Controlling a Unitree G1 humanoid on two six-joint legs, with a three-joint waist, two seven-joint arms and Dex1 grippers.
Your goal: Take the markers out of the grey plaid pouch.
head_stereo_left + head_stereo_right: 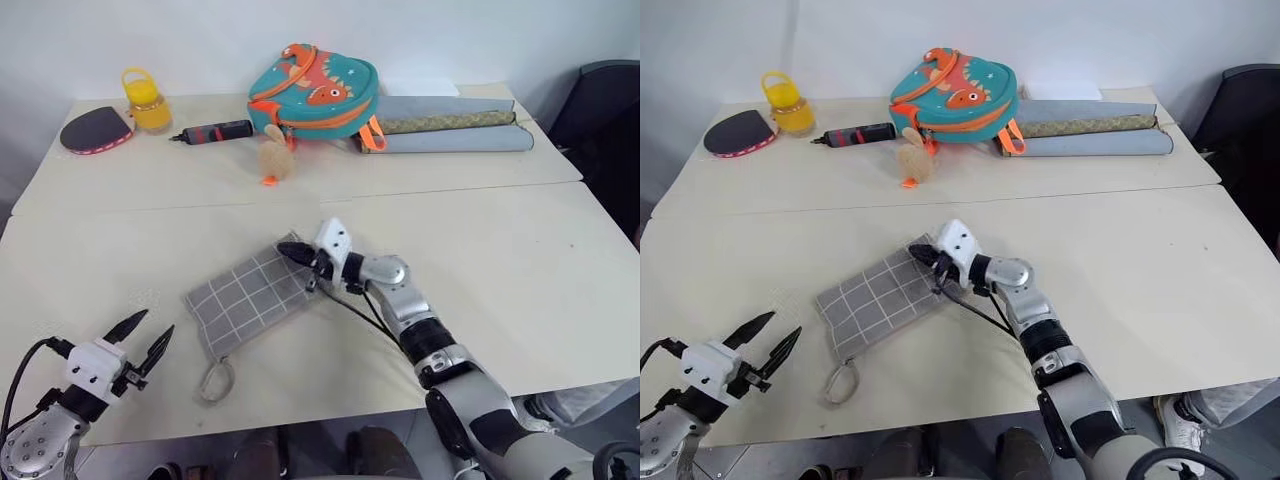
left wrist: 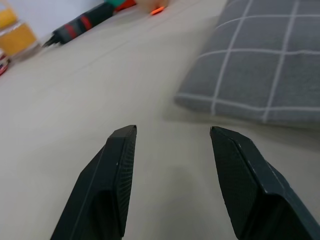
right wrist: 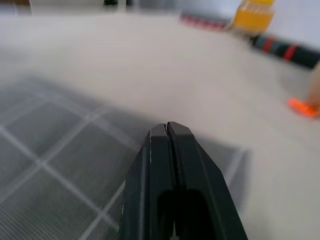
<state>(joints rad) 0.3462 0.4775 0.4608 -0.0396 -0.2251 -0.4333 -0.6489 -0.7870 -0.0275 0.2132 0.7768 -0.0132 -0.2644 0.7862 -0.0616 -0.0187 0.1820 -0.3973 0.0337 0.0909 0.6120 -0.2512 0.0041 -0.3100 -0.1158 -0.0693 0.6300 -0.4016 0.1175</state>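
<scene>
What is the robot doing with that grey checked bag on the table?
The robot is working on the grey plaid pouch, which lies flat on the white table in front of it. Its right gripper, jaws shut, is at the pouch's far corner. Whether it is pinching the fabric or the zip cannot be told. Its left gripper is moving with jaws open near the table's front edge, not touching anything. No markers are out yet.

grey plaid pouch, right end effector above
</scene>
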